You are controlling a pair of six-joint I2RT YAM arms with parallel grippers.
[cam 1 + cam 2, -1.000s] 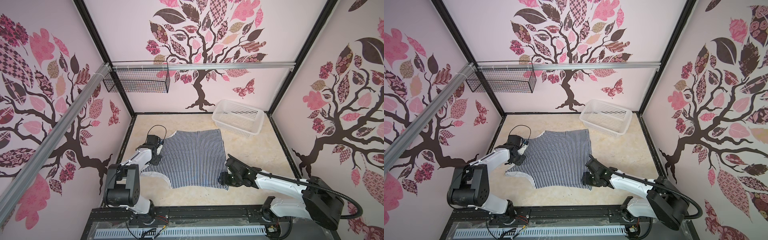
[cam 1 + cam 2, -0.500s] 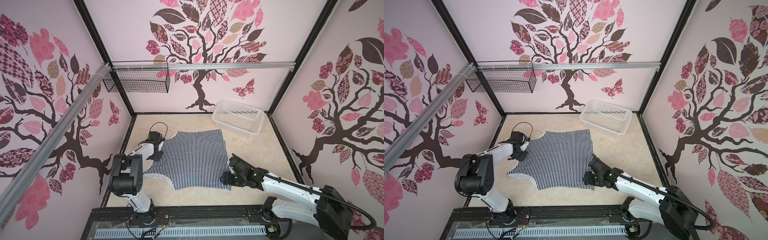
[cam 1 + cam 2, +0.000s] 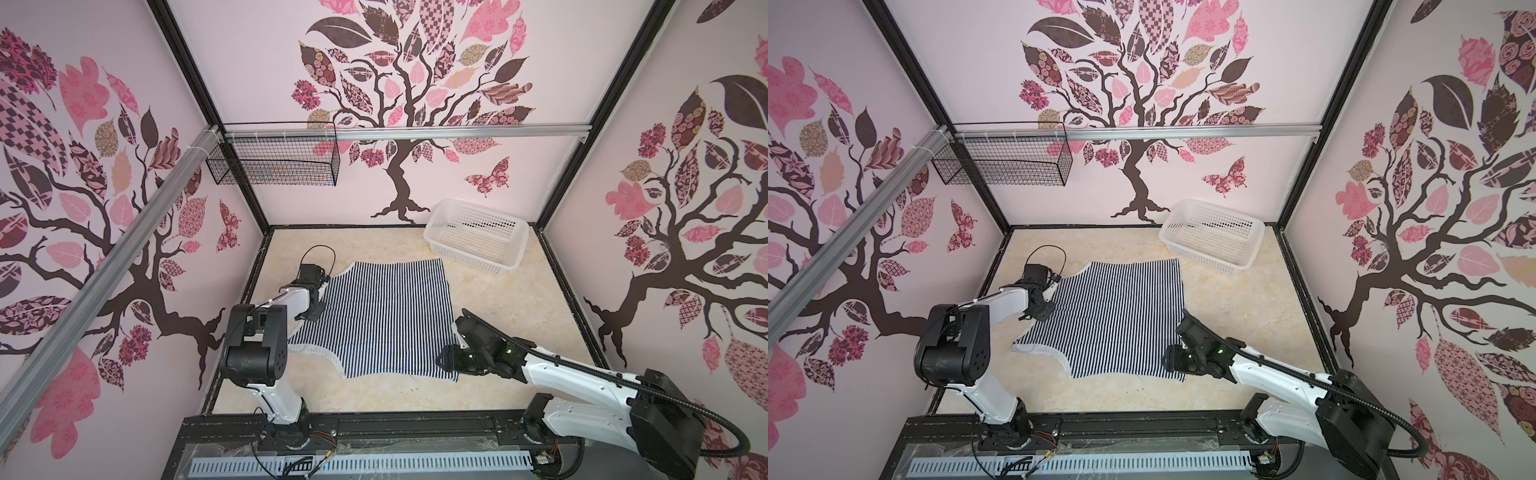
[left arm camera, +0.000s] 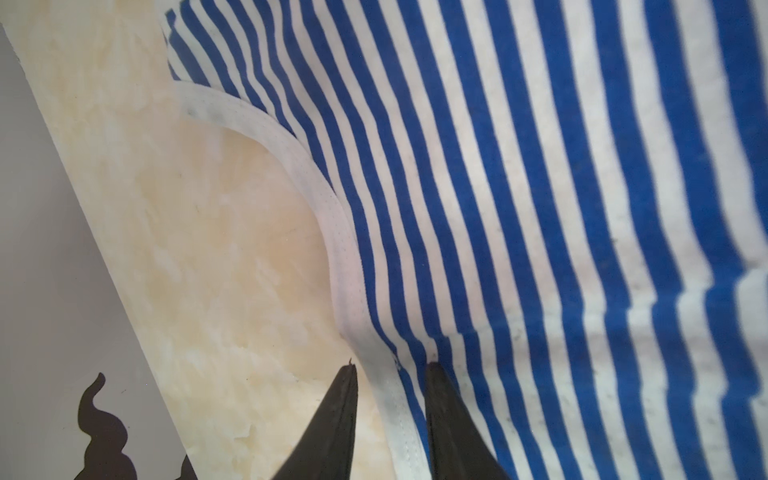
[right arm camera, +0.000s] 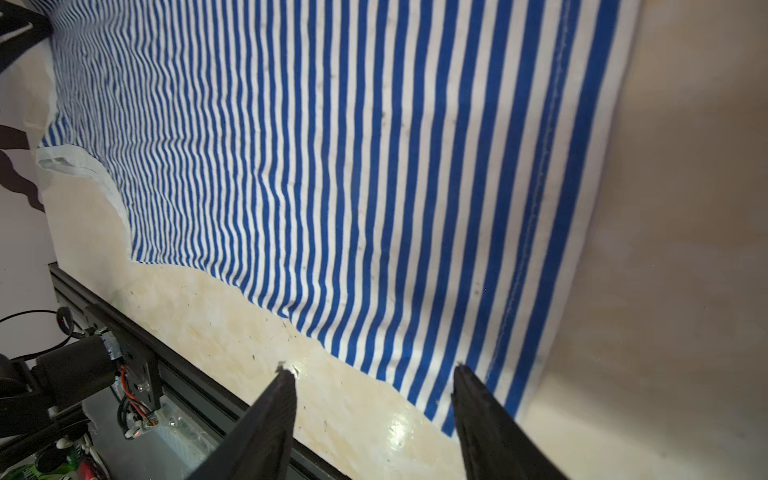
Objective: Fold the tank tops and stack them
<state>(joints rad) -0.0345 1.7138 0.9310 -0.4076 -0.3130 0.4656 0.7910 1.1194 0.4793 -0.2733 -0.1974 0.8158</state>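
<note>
Nearest me, the right hand (image 5: pixel 372 370) hangs with its fingers wide apart at the near right corner of the tank top (image 3: pixel 382 316). The garment lies spread flat on the table (image 3: pixel 498 299). Further back, the left hand (image 4: pixel 391 365), fingers slightly apart, straddles its white neckline edge. A white basket (image 3: pixel 478 255) sits far right.

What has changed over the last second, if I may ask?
The arms re-posed: the left arm's elbow shifted away from the front rail, the right arm's toward the near right corner. The left gripper stays astride the striped tank top's white neckline edge, the right gripper open at its near hem corner. Nothing taken or released; garment and white basket unmoved.
</note>
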